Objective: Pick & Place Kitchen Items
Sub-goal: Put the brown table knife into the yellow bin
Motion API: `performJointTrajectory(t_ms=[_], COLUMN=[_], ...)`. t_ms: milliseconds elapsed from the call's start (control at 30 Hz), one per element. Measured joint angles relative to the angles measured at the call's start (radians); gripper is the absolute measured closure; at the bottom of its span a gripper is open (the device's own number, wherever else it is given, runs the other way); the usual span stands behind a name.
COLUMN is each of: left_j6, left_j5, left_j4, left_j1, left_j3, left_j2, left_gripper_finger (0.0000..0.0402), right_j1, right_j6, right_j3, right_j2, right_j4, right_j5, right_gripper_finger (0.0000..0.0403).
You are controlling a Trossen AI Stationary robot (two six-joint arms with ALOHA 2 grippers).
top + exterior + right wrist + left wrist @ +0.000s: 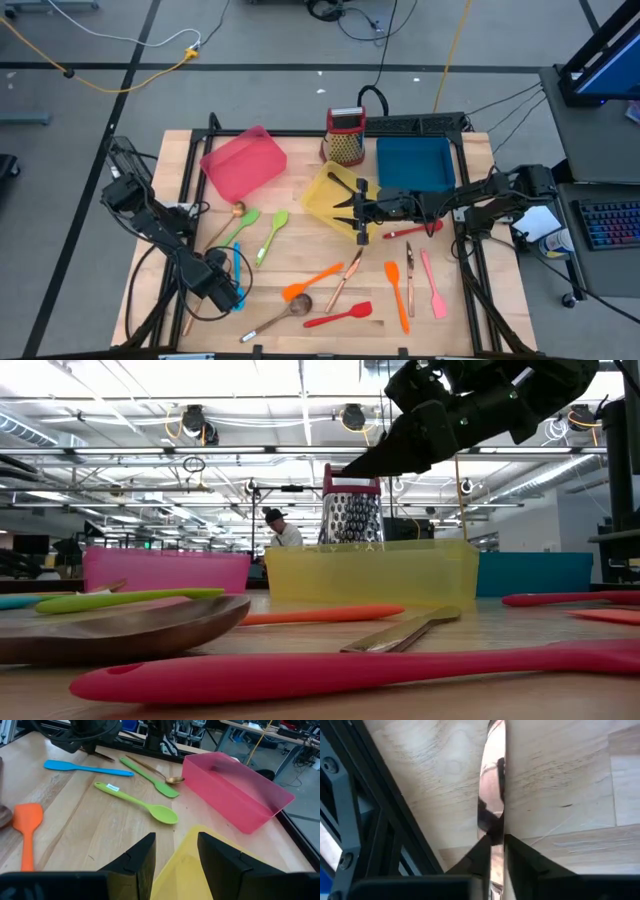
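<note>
**Three trays on the counter, most utensils still outside them**

Three trays stood toward the counter's (pixel 300 330) far edge: pink (pixel 243 162), yellow (pixel 330 195) and blue (pixel 413 163). A dark utensil could be seen inside the yellow one. The grater (pixel 346 136) stood between pink and blue. The right hand (pixel 350 203) hung released over the yellow tray. Near the counter's left front corner, the left hand (pixel 492 847) pinched a shiny utensil handle (pixel 492 795). Two green spoons (pixel 137 802), one blue spatula (pixel 87 768) and other utensils lay loose across the counter's front half.
</note>
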Motion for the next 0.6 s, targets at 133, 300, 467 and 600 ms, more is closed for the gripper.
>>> performJointTrajectory(t_ms=[133,300,467,600], left_j6=[0.027,0.033,0.05,0.109], left_j5=[-0.014,-0.016,-0.027,-0.031], left_j4=[0.002,-0.001,-0.019,-0.065], left_j1=[-0.001,0.0,0.019,0.04], left_j3=[0.0,0.0,0.013,0.042], left_j2=[0.0,0.001,0.005,-0.003], left_gripper_finger=[0.0394,0.0392,0.0392,0.0386], right_j1=[0.0,0.0,0.0,0.0], right_j6=[0.0,0.0,0.0,0.0], right_j3=[0.0,0.0,0.0,0.0], right_j2=[0.0,0.0,0.0,0.0], right_j4=[0.0,0.0,0.004,0.01], right_j5=[0.0,0.0,0.0,0.0], right_gripper_finger=[0.0264,0.0264,0.0264,0.0264])
